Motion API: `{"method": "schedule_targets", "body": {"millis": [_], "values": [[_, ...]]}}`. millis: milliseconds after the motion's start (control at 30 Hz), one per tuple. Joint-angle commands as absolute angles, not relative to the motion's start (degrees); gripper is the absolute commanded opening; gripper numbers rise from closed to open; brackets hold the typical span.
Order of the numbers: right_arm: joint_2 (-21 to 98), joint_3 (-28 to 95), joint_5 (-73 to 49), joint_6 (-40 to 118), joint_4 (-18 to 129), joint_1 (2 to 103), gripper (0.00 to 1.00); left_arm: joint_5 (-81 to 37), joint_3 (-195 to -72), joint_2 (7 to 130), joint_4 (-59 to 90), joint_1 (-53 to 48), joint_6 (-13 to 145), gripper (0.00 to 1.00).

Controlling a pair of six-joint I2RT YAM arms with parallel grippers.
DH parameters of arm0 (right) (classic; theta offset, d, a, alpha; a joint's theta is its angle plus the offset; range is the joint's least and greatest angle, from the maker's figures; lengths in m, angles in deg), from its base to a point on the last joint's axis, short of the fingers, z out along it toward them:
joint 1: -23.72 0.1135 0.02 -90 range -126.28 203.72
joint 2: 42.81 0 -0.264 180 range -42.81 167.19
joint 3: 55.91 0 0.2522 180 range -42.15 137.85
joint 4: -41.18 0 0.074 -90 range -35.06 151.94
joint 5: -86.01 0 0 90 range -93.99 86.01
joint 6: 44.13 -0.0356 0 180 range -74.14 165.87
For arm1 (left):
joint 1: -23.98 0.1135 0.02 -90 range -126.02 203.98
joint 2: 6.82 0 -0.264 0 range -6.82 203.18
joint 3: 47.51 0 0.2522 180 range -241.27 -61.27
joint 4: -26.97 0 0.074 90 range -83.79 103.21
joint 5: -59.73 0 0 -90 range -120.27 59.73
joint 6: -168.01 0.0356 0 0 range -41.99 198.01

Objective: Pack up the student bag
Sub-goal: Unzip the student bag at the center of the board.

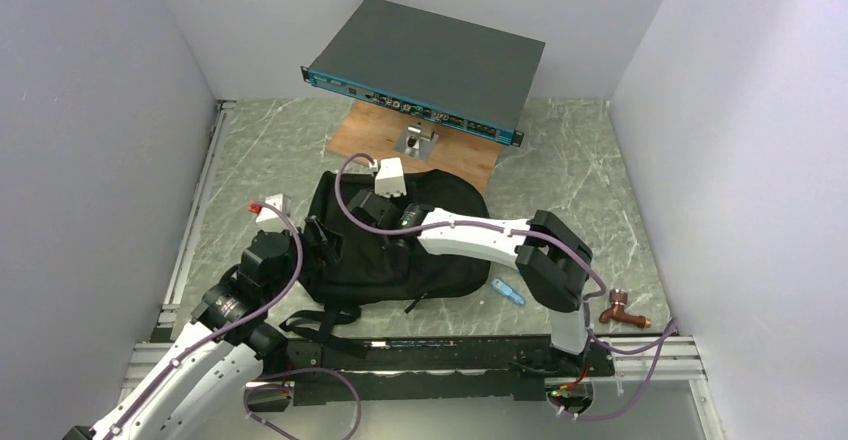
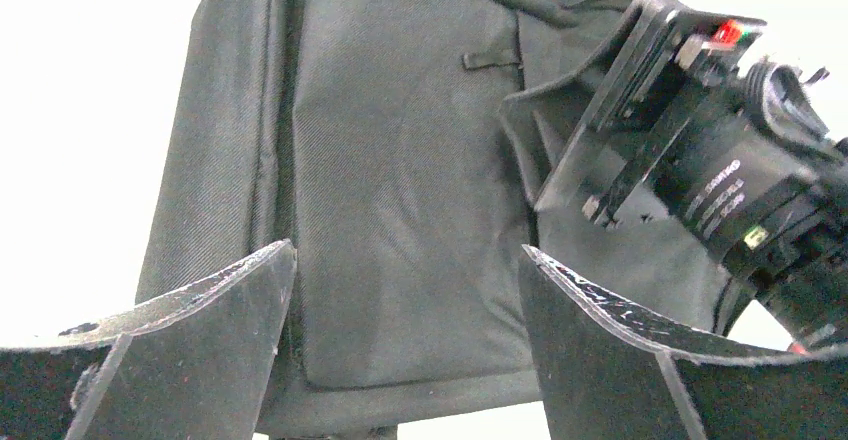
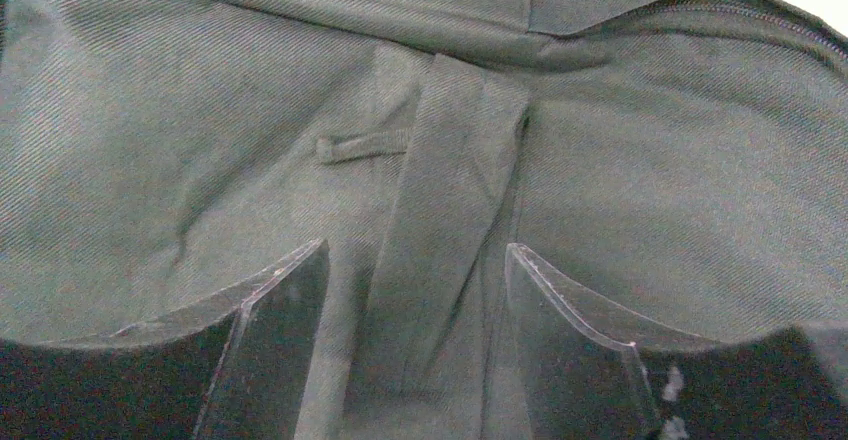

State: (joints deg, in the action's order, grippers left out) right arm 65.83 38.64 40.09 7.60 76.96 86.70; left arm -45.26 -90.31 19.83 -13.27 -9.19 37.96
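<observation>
No word, brand or number can be read with certainty. Three short lines of white lettering [image 2: 722, 186] are printed on the black cylindrical wrist housing [image 2: 775, 170] of the right arm, as seen in the left wrist view, but the characters are too small and blurred to be made out. Small pale markings are spread along the teal front panel [image 1: 410, 102] of the rack-mount device in the top view; none can be deciphered.

Student bag [image 1: 380, 275]: black, fine twill weave. Rack device [image 1: 430, 55], upper centre: dark grey, teal front. Tabletop [image 1: 600, 190]: grey-green marble veining. Board [image 1: 480, 163]: brown wood.
</observation>
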Motion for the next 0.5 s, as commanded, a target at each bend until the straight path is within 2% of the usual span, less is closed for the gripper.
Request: {"method": "schedule_targets", "body": {"millis": [0, 100, 167, 367, 467], "values": [[67.63, 41.99, 41.13, 7.9, 79.24, 84.12, 0.66, -46.46, -89.6, 19.51, -13.56, -8.88, 37.27, 0.86], [66.73, 39.39, 36.66, 8.21, 76.25, 82.38, 0.61, -45.45, -90.6, 21.03, -13.51, -8.89, 37.37, 0.86], [65.16, 37.43, 35.43, 7.93, 74.77, 81.81, 0.5, -44.15, -91.33, 22.37, -13.14, -8.89, 37.61, 0.87], [55.81, 25.48, 27.6, 8.97, 62.85, 79.42, 0.01, -41.47, -93.33, 28.9, -9.19, -8.89, 39.73, 0.86], [51.12, 19.16, 25.77, 8.71, 56.16, 78.63, 0.0, -40.29, -95.56, 33.03, -7.41, -8.89, 40.95, 0.86]]}}
